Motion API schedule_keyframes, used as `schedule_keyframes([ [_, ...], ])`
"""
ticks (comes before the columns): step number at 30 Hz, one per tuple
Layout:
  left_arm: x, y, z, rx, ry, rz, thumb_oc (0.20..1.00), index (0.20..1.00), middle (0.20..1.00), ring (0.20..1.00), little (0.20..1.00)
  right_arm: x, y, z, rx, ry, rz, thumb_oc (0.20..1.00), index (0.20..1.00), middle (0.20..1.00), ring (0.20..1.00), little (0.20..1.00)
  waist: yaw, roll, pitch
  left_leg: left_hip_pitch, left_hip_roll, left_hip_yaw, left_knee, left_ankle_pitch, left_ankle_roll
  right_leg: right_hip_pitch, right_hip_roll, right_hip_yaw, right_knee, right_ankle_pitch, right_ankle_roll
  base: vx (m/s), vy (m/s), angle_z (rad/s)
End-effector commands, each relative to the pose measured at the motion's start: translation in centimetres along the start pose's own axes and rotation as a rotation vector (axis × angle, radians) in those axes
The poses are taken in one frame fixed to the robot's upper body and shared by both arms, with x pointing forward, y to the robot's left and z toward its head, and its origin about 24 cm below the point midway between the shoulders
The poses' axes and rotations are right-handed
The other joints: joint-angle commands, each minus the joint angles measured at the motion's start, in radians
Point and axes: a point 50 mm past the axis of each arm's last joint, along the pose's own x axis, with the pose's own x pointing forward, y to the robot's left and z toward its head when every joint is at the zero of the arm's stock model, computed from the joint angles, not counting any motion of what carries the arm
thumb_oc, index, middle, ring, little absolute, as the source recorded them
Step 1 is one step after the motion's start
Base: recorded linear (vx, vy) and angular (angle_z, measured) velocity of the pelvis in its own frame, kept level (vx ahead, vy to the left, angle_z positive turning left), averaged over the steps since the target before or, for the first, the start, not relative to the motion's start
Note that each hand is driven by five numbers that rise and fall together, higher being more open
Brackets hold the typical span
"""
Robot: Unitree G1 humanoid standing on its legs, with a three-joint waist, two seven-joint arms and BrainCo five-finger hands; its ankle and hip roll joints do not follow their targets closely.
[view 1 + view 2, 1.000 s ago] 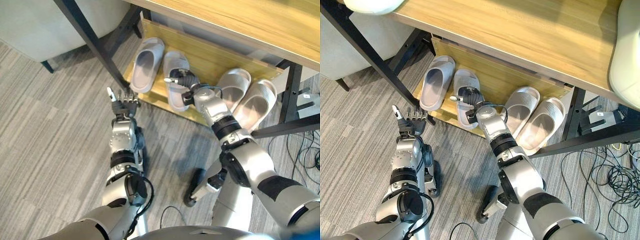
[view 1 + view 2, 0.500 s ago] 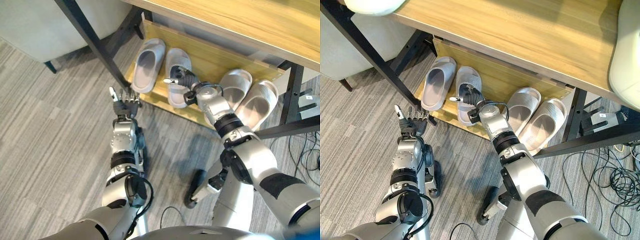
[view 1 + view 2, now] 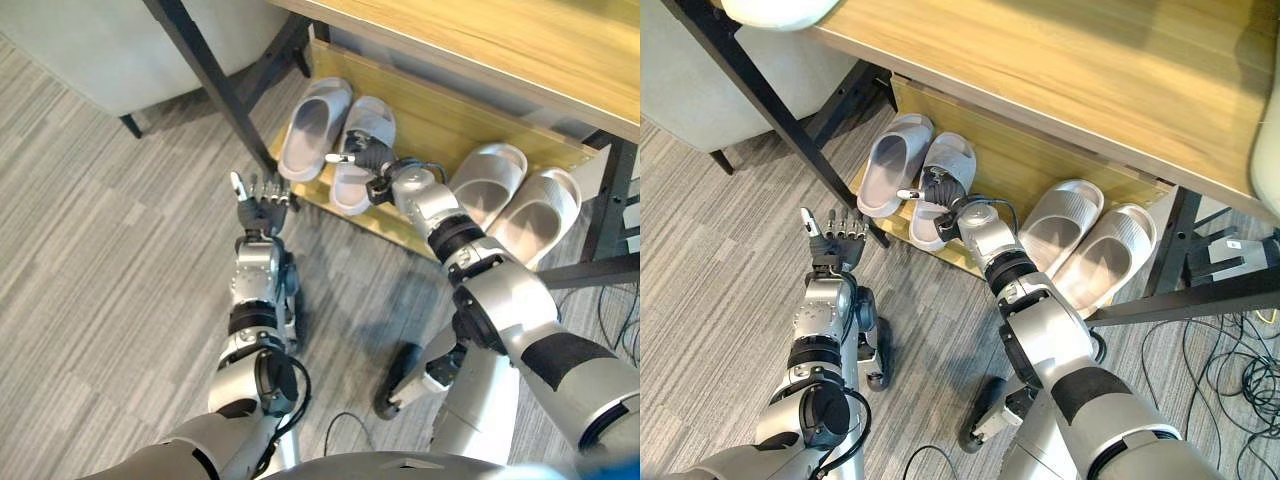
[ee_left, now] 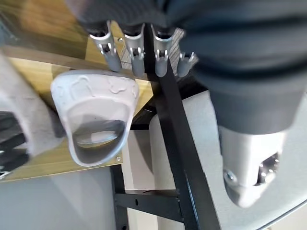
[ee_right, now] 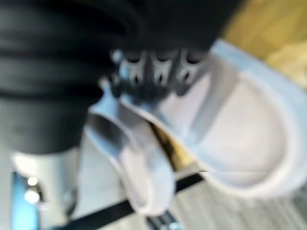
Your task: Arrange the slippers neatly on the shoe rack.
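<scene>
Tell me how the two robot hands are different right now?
The right hand rests on a grey slipper on the shoe rack; the left hand hangs over the floor beside the rack, touching nothing. The right hand's fingers curl onto the slipper; the left hand's fingers point straight up, open. Both are dark with silver fingertips.

Both eye views look steeply down from the head, sharing the rack (image 3: 420,130), four slippers and the floor. Each wrist view looks along its own hand from very close: left at the rack's end slipper (image 4: 96,115), right at its neighbour (image 5: 240,134).
</scene>
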Motion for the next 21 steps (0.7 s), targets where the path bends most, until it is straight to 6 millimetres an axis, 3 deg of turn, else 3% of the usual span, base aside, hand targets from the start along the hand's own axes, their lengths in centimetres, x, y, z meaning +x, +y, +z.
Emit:
schedule_keyframes([
  [1,-4.2,6.2,-3.6,-0.058,0.074,0.174,1.000,1.000,1.000,1.000,1.000,-0.4,-0.1,8.7,-0.055,-0.229,0.006,1.000,1.000,1.000,1.000,1.000,0.003,-0.043,0.154,0.105,0.037,-0.157,-0.107,-0.057,-0.095,0.165,-0.006,0.057,0.200,0.053,0.067,0.02,0.027,0.05],
  [11,-4.0,5.8,-3.6,0.000,0.100,0.155,1.000,1.000,1.000,1.000,1.000,-0.7,-1.9,8.8,-0.212,-0.251,-0.105,1.000,1.000,1.000,1.000,1.000,0.000,-0.063,0.171,0.105,0.032,-0.159,-0.119,-0.052,-0.095,0.163,-0.006,0.055,0.190,0.057,0.065,0.00,0.002,0.01],
  [21,-4.5,6.0,-4.1,0.040,0.133,0.145,1.000,1.000,1.000,1.000,1.000,-1.1,-2.5,8.9,-0.291,-0.293,-0.114,1.000,1.000,1.000,1.000,1.000,-0.007,-0.061,0.153,0.105,0.034,-0.159,-0.121,-0.049,-0.102,0.145,-0.005,0.053,0.205,0.047,0.058,0.00,0.000,0.00],
])
